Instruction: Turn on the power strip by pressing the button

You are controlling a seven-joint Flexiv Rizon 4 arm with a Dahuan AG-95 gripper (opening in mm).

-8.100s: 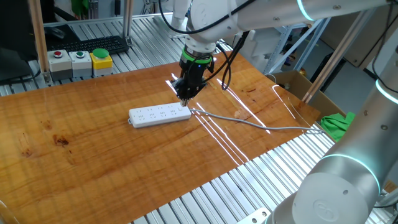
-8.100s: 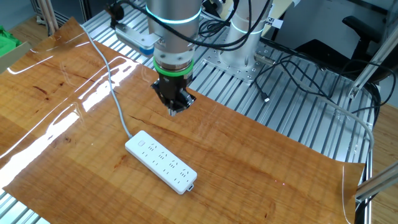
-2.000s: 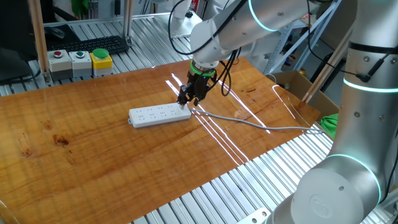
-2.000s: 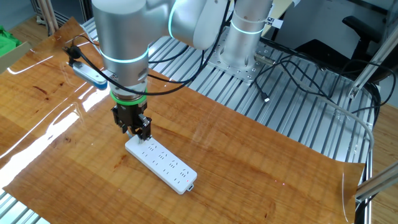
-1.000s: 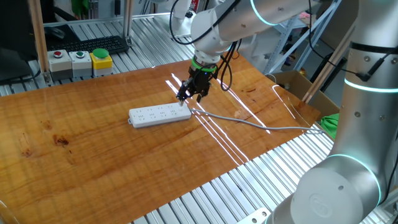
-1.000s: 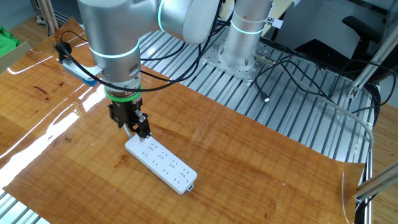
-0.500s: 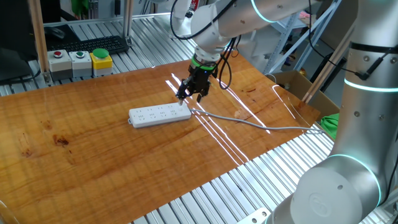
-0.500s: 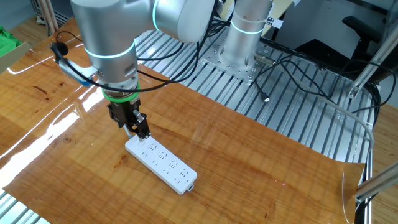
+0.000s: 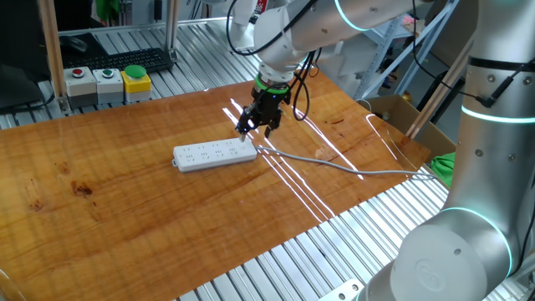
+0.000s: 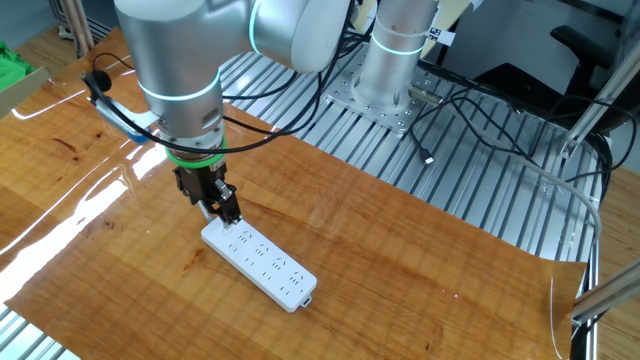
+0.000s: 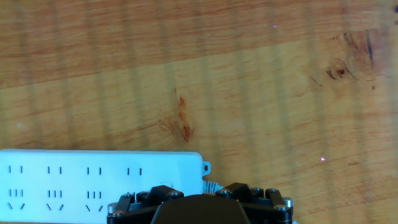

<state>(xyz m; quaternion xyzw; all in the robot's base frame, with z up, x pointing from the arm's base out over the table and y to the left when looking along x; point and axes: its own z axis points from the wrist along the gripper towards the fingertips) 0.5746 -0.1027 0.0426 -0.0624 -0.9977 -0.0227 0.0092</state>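
Power strip [image 9: 214, 155]: a long, flat bar of smooth white plastic with rounded corners and rows of dark socket slots, lying flat near the middle of the table [image 9: 125, 217]. It has not shifted since the earlier frames. The button [image 10: 226, 233] is a small pale switch on the cable end of the strip; in the hand view the gripper body covers that spot. A thin grey cable [image 9: 334, 165] leaves the same end and runs across the tabletop toward the right edge.

The gripper [image 9: 256, 128] hangs above the cable end, clear of the strip. Since the earlier frames it has come down toward that end. It is black, with a green ring above it. Whether the fingers are apart or together cannot be told from any view.

The table is glossy orange-brown wood with visible grain, dark knots and bright streaks of reflected light. It rests on a ribbed aluminium frame [image 10: 480, 170]. Beyond the far edge stand three boxed pushbuttons [image 9: 107, 82]: red, green, and a larger green one on a yellow base. A green cloth [image 9: 451, 167] lies beside the table.
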